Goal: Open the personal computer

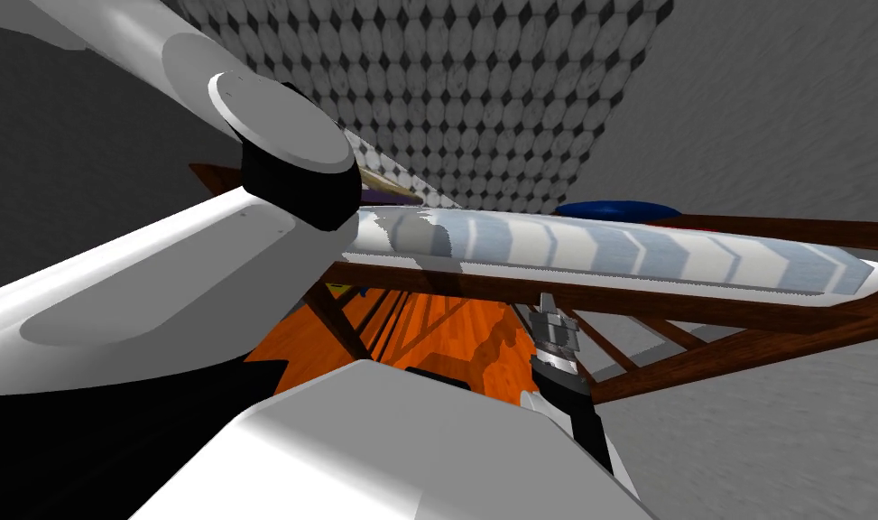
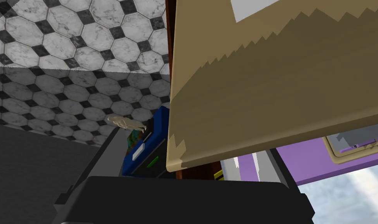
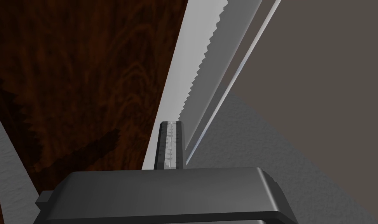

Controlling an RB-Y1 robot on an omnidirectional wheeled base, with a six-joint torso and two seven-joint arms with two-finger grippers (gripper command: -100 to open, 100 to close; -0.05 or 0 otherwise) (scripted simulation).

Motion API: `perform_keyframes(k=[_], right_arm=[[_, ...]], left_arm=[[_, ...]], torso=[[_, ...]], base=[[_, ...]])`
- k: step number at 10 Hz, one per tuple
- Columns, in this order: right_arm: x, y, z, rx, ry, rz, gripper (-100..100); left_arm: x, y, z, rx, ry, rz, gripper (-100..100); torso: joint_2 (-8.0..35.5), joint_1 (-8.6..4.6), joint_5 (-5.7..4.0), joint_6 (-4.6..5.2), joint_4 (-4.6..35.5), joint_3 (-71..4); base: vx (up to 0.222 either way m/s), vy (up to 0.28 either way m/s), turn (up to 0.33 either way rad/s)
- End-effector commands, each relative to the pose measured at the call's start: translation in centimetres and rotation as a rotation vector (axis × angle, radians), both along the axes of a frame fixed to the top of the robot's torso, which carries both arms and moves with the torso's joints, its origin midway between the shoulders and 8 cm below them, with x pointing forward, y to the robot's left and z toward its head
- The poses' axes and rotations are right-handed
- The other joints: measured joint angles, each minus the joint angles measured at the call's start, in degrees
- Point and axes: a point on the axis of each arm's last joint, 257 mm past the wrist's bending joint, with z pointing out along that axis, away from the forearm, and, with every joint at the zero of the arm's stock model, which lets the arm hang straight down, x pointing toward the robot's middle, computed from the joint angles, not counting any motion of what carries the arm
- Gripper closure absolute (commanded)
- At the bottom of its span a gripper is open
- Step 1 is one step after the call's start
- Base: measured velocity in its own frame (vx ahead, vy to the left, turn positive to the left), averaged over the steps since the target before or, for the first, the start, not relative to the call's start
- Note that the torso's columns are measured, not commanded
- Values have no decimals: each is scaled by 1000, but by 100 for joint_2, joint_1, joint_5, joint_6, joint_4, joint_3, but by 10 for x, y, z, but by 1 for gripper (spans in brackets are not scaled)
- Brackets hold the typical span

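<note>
A broad tan slab with a white patch, seemingly the computer's lid, stands close before my left gripper. Beside it lies a purple base with a beige keyboard-like panel. The left gripper is open: one grey finger rises on one side of the slab's near corner and the other finger on the far side. My right gripper is shut on nothing, just under the table's pale front edge; in the head view the right gripper sits below the table top.
The table has a dark wooden frame and a pale glossy top. A blue box with a small tan figure lies past the slab. A blue thing sits at the table's far side. A tiled wall lies beyond.
</note>
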Motion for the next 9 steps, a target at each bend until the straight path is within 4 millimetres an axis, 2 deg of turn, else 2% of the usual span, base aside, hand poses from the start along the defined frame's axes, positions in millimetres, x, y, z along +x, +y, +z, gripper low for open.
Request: perform_keyframes(k=[1, 2, 3, 4, 9], right_arm=[[-1, -1, 1, -1, -3, -3, 0], [-3, -3, 1, -2, -5, -7, 0], [-5, -5, 1, -3, -6, -12, 0], [-6, -6, 2, -3, -9, -15, 0], [-11, -8, 8, -7, -30, -21, 0]], left_arm=[[-7, -13, 23, -2, -4, -1, -100], [-9, -17, 28, -2, -4, 0, -100], [-7, -14, 24, 0, 0, -2, -100], [-8, -14, 25, -3, -1, -2, 0], [-7, -15, 23, -4, 3, -3, 0]], torso=[[-4, 15, 11, -3, -3, -4], [-14, 30, 16, -11, -3, -9], [-22, 38, 20, -15, -5, -14], [-4, 31, 23, 1, -10, -8], [94, -16, 4, 41, 10, 52]], base=[[42, 50, 4], [39, 39, -2], [-16, 6, -56], [-43, -11, -58], [-27, -3, -36]])
